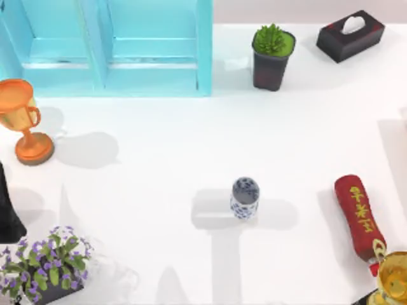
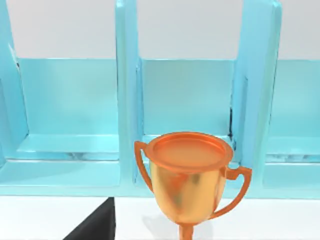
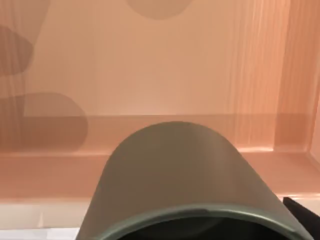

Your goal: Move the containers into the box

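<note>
White tabletop point(image 1: 159, 165) seen from above, with a blue-and-white floral cup point(image 1: 245, 197) standing upright near its middle.

Turquoise shelf unit point(image 1: 108, 44) at the far left; orange trophy point(image 1: 22, 121) just before it; potted green plant point(image 1: 272, 56) and black tissue box point(image 1: 350, 35) far right; red cylinder point(image 1: 359, 216) lying at the right; purple flowers point(image 1: 44, 264) near left; right wrist view shows the olive-green cup point(image 3: 180, 175) close before a salmon-pink box interior point(image 3: 150, 75); neither gripper's grip can be told.

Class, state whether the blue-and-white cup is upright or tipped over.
Upright: the blue-and-white cup stands on its base on the table, rim up.
</note>
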